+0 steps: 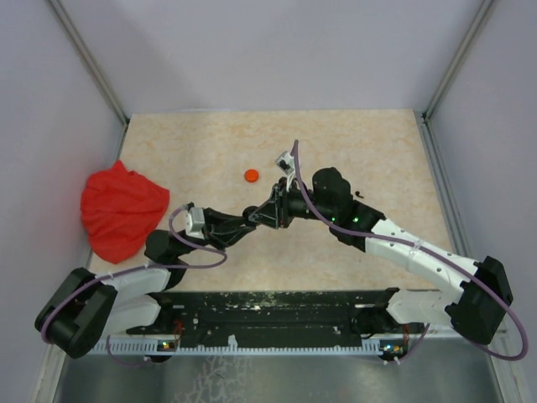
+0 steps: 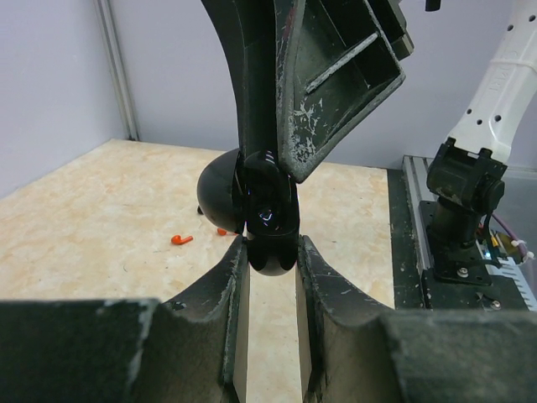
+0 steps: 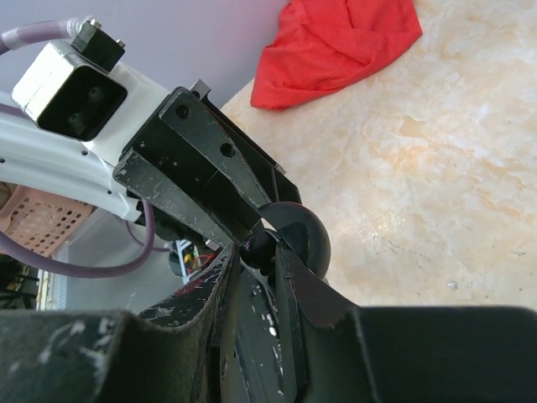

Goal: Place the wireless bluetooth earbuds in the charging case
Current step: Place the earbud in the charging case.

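My two grippers meet high above the middle of the table. My left gripper (image 1: 252, 213) (image 2: 270, 253) is shut on the glossy black round charging case (image 2: 270, 225), whose domed black lid (image 2: 216, 189) stands open behind it. My right gripper (image 1: 268, 210) (image 3: 262, 252) comes in from the other side, its fingers (image 2: 323, 92) right over the case, and is shut on a small black earbud (image 3: 262, 242) held against the case (image 3: 306, 235). One orange-red earbud (image 2: 181, 239) lies on the table beyond; a second one (image 2: 221, 231) is partly hidden behind the case.
A red cloth (image 1: 122, 210) (image 3: 336, 42) lies bunched at the table's left edge. A round orange disc (image 1: 251, 175) sits behind the grippers. Tiny dark pieces (image 1: 359, 195) lie just behind the right arm. Walls enclose the table on three sides.
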Robot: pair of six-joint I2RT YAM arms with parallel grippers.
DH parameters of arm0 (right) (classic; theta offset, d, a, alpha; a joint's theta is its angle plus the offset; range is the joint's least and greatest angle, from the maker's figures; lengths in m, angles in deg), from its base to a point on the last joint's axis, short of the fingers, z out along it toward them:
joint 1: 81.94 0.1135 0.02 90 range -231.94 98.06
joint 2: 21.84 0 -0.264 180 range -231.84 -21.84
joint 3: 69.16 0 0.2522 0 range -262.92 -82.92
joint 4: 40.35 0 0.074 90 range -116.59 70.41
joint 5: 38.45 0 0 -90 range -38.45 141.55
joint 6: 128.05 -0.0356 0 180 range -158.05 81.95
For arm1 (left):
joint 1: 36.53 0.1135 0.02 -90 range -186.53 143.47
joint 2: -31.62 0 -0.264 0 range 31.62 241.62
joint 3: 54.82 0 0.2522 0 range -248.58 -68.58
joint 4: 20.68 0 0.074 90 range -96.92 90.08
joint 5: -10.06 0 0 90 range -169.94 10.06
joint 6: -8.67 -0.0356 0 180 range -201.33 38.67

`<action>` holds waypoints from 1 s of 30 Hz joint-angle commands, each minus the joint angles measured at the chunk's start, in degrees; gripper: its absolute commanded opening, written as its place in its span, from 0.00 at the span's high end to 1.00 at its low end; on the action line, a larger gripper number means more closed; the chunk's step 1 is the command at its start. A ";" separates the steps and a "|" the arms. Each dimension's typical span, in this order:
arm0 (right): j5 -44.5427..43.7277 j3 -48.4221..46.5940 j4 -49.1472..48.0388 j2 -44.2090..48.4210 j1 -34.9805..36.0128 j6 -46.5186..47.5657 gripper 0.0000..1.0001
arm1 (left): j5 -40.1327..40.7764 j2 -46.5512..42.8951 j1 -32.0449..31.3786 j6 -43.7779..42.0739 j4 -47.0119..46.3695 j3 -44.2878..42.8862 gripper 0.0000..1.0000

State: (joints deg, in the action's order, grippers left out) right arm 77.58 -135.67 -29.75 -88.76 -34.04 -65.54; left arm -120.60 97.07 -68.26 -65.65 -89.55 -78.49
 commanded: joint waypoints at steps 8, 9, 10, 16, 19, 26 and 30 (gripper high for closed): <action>-0.98 -1.32 4.95 -0.26 0.27 3.02 0.65 | -2.18 0.67 0.26 0.86 -2.19 -2.28 0.99; -1.28 -1.62 5.34 0.03 0.32 3.28 0.63 | -2.10 0.79 0.26 0.76 -2.00 -2.30 0.99; -1.65 -2.04 6.04 0.22 0.27 3.73 0.61 | -1.92 0.96 0.26 0.75 -1.99 -2.22 0.99; -3.69 -4.84 9.18 -0.19 0.27 5.66 0.58 | -2.01 2.14 0.26 0.92 -1.53 -2.60 0.99; -1.72 -5.59 8.93 -1.37 0.34 5.41 0.59 | -2.71 2.84 0.26 1.13 -1.56 -2.97 0.99; -1.50 -7.31 9.59 -2.21 0.55 5.49 0.61 | -4.05 4.39 0.29 0.99 -1.21 -3.32 0.99; 0.03 -8.98 10.31 -3.02 1.06 6.47 0.60 | -6.73 5.53 0.33 -0.01 0.12 -4.32 0.99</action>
State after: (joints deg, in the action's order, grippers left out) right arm 76.02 -140.33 -18.82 -90.81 -34.00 -60.64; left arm -123.12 101.63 -67.87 -65.08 -87.50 -80.11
